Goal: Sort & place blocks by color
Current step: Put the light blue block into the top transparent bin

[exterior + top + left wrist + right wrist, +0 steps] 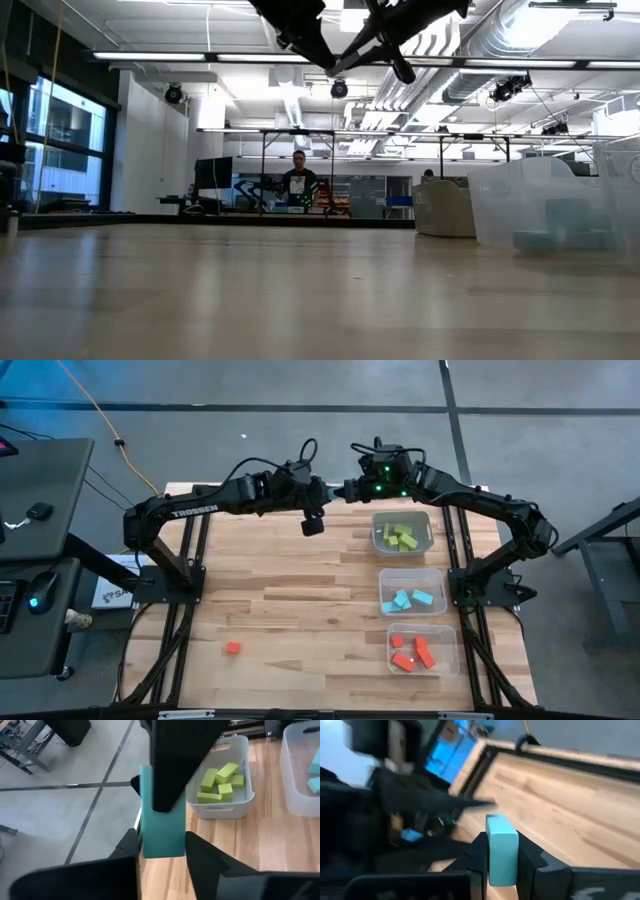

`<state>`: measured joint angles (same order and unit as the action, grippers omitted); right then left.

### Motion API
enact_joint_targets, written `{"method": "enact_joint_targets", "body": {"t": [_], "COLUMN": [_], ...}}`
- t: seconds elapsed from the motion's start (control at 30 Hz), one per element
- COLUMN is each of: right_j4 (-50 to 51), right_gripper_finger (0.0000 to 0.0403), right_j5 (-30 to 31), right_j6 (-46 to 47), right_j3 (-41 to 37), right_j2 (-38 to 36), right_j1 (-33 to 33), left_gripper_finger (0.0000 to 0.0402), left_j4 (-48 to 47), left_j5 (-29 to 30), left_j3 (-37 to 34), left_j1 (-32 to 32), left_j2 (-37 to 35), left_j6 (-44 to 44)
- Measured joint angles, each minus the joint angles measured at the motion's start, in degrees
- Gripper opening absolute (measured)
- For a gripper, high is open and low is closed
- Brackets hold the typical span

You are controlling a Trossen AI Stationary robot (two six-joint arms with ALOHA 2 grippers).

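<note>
Pale planked wood table [290,610] with a smooth satin finish; clear glossy plastic bins [404,532]; matt, foam-like blocks [400,538]; light blue bar [501,850] smooth and matt between matt black fingers [530,857]
</note>
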<state>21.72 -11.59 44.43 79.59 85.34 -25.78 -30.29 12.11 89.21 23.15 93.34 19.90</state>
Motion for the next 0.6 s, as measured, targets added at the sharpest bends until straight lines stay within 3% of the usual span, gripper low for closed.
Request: {"method": "enact_joint_targets", "body": {"t": [0.3,0.6], "right_j4": [10.0,23.1], "right_gripper_finger": [0.0041,0.0040], "right_j5": [0.1,0.9], "right_j6": [-0.3,0.2], "right_j3": [-0.2,-0.2], "right_j2": [0.1,0.1], "right_j1": [0.7,6.5], "left_gripper_finger": [0.0162,0.0168], "left_j4": [-3.5,-11.2], "left_j5": [0.8,1.0], "left_j3": [0.0,0.0], "left_j1": [0.1,0.1], "left_j2": [-0.5,-3.8], "left_j6": [-6.0,-7.7]}}
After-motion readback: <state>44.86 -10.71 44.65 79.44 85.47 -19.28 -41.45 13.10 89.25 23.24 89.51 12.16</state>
